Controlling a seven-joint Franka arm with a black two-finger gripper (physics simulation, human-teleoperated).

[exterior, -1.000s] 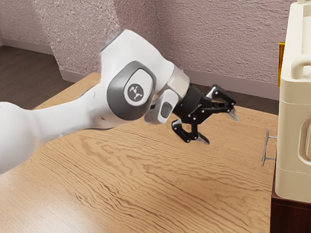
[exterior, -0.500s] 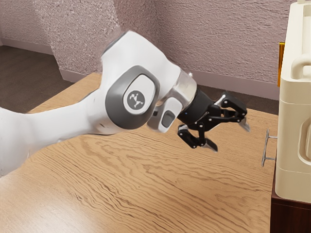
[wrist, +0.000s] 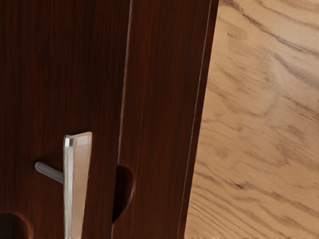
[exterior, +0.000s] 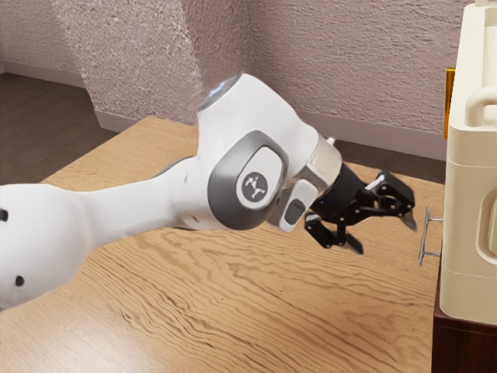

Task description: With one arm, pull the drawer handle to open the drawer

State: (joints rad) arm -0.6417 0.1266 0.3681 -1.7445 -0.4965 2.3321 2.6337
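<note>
The metal bar handle (exterior: 424, 238) is slim and straight, held off the dark wooden drawer front (wrist: 55, 79) on 2 thin posts, and it looks rigid, smooth and perhaps a little slippery under hard fingertips. It is unlikely to bend or break; the weight to reckon with is probably the drawer behind it, which may drag on its runners at the start. The best hold is the middle of the bar, between the 2 posts, with 1 finger on each long side and a straight pull away from the front. A grip near an end could make the drawer bind or let the bar slide out. The black two-finger gripper (exterior: 383, 233) stands near the handle but apart from it, its fingers spread wide with nothing between them, so a short advance and careful lining up seem to be needed before it closes. The handle sits at the exterior view's right, beside a cream jerrycan (exterior: 470, 233) that stands on the dark wood cabinet (exterior: 464, 346); knocking that container would be a risk if the arm (exterior: 256, 148) rode too high. Below spreads a light wooden tabletop (exterior: 256, 295) with bold wavy grain and a pale sheen towards the near left corner of the exterior view. Beyond it are a rough pinkish plaster wall (exterior: 342, 70), a plain baseboard (exterior: 369, 134) and a dark brown floor (exterior: 35, 116).
</note>
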